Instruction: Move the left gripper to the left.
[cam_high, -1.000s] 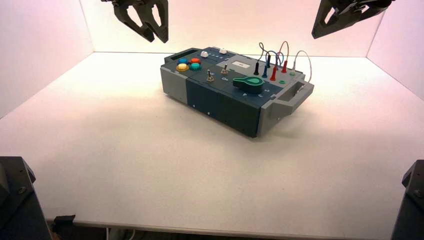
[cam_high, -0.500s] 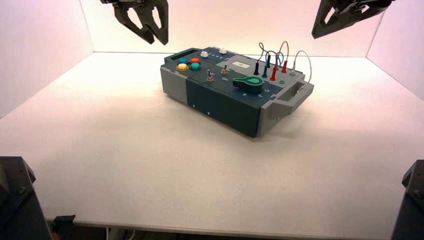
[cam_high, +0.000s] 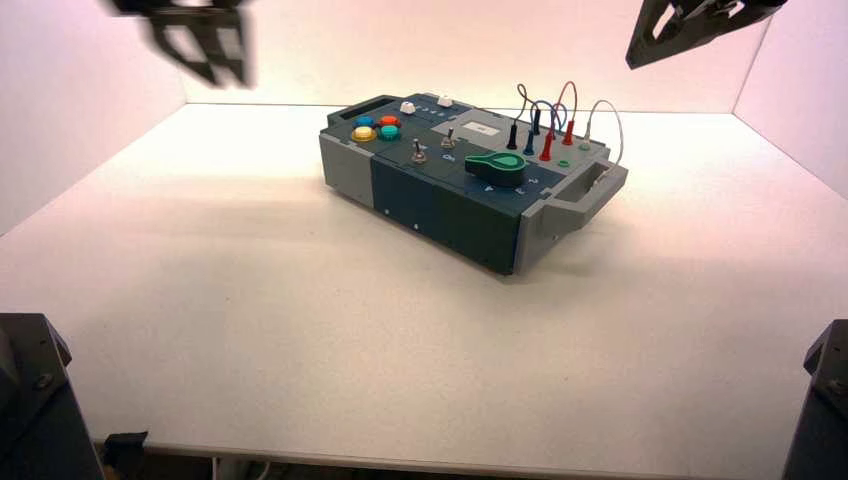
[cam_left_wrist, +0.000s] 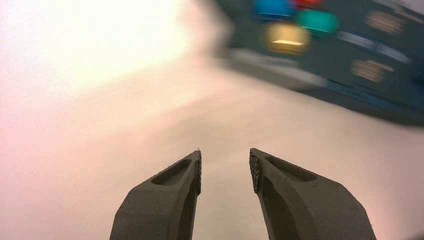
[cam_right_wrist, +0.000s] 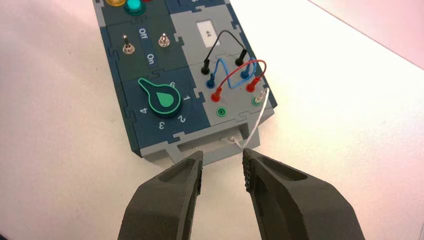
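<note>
My left gripper (cam_high: 215, 72) hangs high at the top left of the high view, blurred by motion, well to the left of the box (cam_high: 440, 205). In the left wrist view the left gripper (cam_left_wrist: 225, 160) is open and empty above bare white table, with the box's coloured buttons (cam_left_wrist: 287, 36) blurred off to one side. My right gripper (cam_high: 640, 60) is parked high at the top right, a slanted wedge. In the right wrist view the right gripper (cam_right_wrist: 222, 162) is open and empty just off the box's grey handle end (cam_right_wrist: 200, 147).
The box stands turned on the white table (cam_high: 250, 300). It bears coloured buttons (cam_high: 377, 128), two toggle switches (cam_high: 420, 152), a green knob (cam_right_wrist: 165, 99) and looped wires (cam_right_wrist: 232, 70). White walls enclose the table. Dark mounts (cam_high: 30, 400) sit at the near corners.
My left gripper has swung quickly to the left, from above the box's left end to near the left wall. The right gripper and the box have not moved.
</note>
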